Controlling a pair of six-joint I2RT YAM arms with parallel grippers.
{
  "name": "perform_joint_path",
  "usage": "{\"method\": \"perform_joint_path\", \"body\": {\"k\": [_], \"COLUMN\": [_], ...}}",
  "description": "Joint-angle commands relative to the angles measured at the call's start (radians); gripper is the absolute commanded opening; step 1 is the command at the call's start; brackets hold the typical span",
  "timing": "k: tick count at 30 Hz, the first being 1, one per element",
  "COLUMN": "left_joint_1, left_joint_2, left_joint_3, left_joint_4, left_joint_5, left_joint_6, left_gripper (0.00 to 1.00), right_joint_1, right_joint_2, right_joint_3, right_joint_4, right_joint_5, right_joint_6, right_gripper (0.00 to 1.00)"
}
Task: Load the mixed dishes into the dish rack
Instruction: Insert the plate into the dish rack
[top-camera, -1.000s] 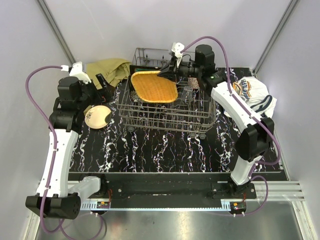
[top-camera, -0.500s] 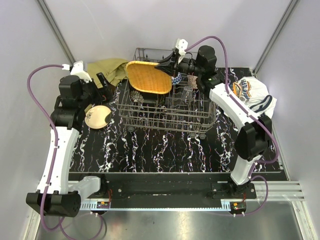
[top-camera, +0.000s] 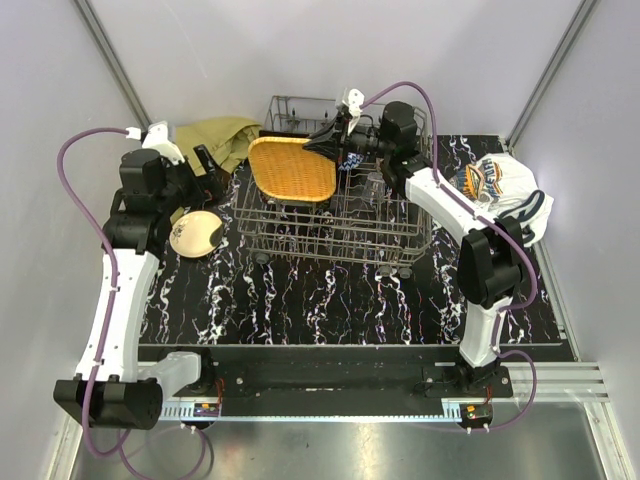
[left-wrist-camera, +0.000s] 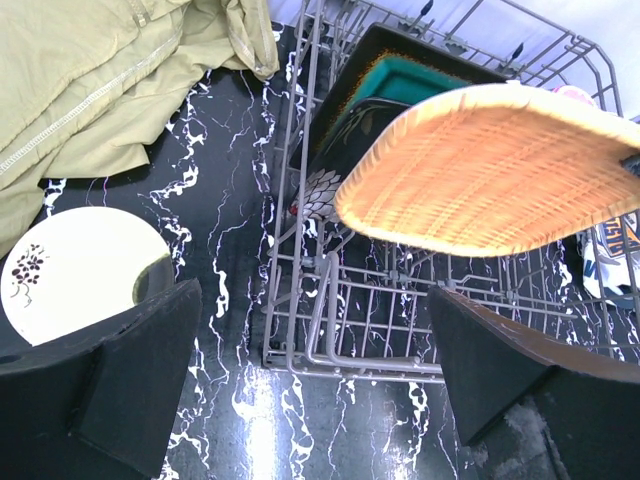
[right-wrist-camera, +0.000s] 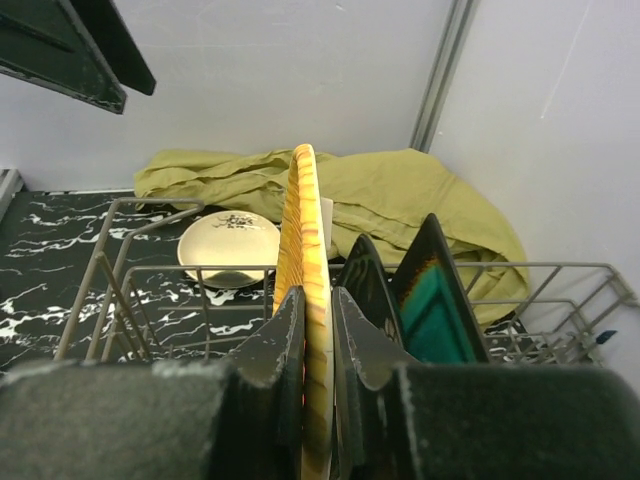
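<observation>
The right gripper (right-wrist-camera: 318, 302) pinches the rim of the orange woven-look square plate (top-camera: 292, 168), tilted on edge over the grey wire dish rack (top-camera: 330, 240). The left gripper (left-wrist-camera: 312, 300) hangs wide apart and empty, near the smooth cream round plate (top-camera: 195, 233)

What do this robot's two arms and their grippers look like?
The left arm and right arm are slim white shells linked by chunky black joints. A purple cable loops along each. The left gripper and right gripper each have two flat, dark fingers with a matte, slightly scuffed surface.
</observation>
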Motion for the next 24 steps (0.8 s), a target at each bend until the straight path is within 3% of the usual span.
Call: {"method": "perform_joint_path", "body": {"k": [1, 24], "left_joint_1": [0.006, 0.014], "left_joint_2": [0.010, 0.021], "left_joint_3": [0.014, -0.009], "left_joint_4": [0.065, 0.077], "left_joint_5": [-0.005, -0.011], "left_joint_6": [0.016, 0.021], "left_gripper": [0.99, 0.99], "right_joint_1": [-0.003, -0.003], "right_joint_2": [-0.013, 0.079], "right_joint_3": [0.009, -0.052], "right_joint_4": [0.153, 0.179], "right_joint_5": [-0.059, -0.126], "right_joint_6": [0.033, 0.011], "right_gripper": [0.00, 0.00]}}
